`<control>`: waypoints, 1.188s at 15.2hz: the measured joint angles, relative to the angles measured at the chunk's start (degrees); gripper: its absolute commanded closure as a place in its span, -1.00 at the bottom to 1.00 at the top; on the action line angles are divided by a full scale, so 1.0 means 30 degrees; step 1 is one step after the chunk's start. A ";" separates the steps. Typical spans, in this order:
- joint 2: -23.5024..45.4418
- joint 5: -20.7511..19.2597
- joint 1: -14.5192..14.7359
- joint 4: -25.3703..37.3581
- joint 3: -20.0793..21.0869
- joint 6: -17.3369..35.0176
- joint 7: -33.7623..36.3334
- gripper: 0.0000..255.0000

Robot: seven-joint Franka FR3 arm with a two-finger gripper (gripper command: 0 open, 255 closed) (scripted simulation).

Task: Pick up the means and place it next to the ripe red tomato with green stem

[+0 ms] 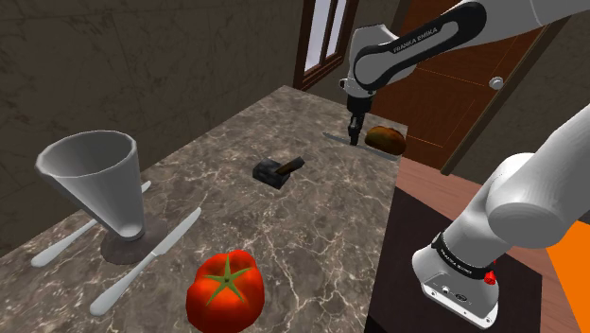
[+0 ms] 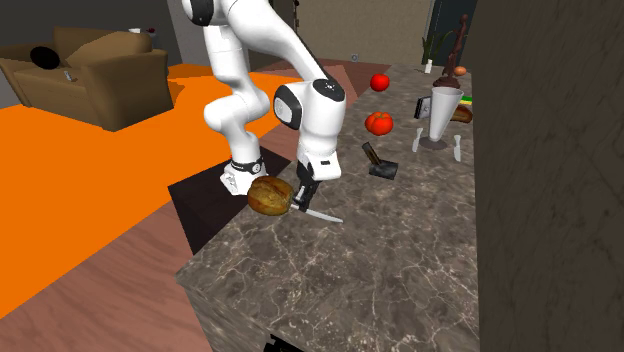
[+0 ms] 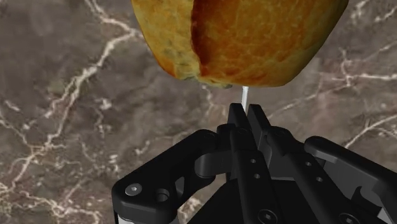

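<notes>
Jaws nearly closed, clasping the thin knife.

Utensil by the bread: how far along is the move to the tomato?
Done: the gripper is down at the thin grey utensil beside the bread loaf and looks shut near its middle.
In hand: the grasp; the utensil lies low at the marble counter, so a lift isn't evident.
Left: lift, carry across the counter, and set it next to the tomato, which sits far off.
</notes>
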 measured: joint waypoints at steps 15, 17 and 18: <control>-0.1579 -0.0092 0.0027 0.1430 0.0172 -0.2987 -0.0007 1.00; -0.1780 -0.0101 0.0020 0.1782 0.0187 -0.3534 -0.0051 1.00; -0.1871 -0.0108 0.0015 0.1937 0.0192 -0.3777 -0.0071 1.00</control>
